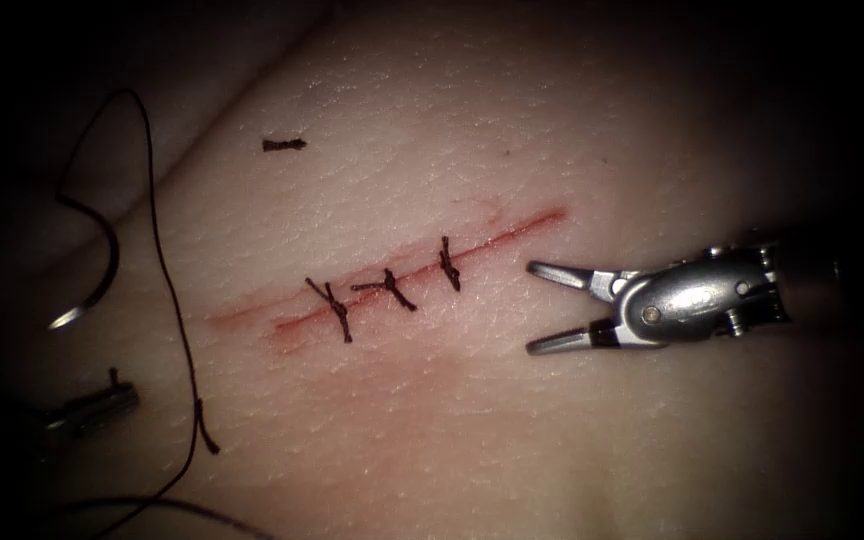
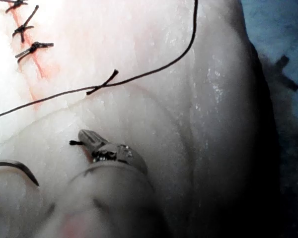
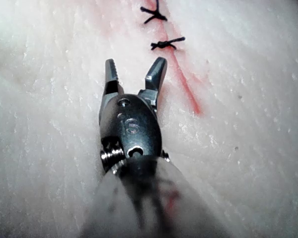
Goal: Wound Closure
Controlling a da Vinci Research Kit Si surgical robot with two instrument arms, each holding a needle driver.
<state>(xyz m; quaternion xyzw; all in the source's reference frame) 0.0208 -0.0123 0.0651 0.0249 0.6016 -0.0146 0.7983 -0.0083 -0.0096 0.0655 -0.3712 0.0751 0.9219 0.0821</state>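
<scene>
At the far left of the endoscope view the needle (image 1: 92,285) lay free on the tissue (image 1: 552,430), unheld; thin, slippery steel, probably best gripped mid-curve. The left tool (image 1: 102,402) seemed pressed together on a thread (image 1: 167,290) stub. The right tool (image 1: 542,308) was spread, empty, right of the cut (image 1: 422,268).
</scene>
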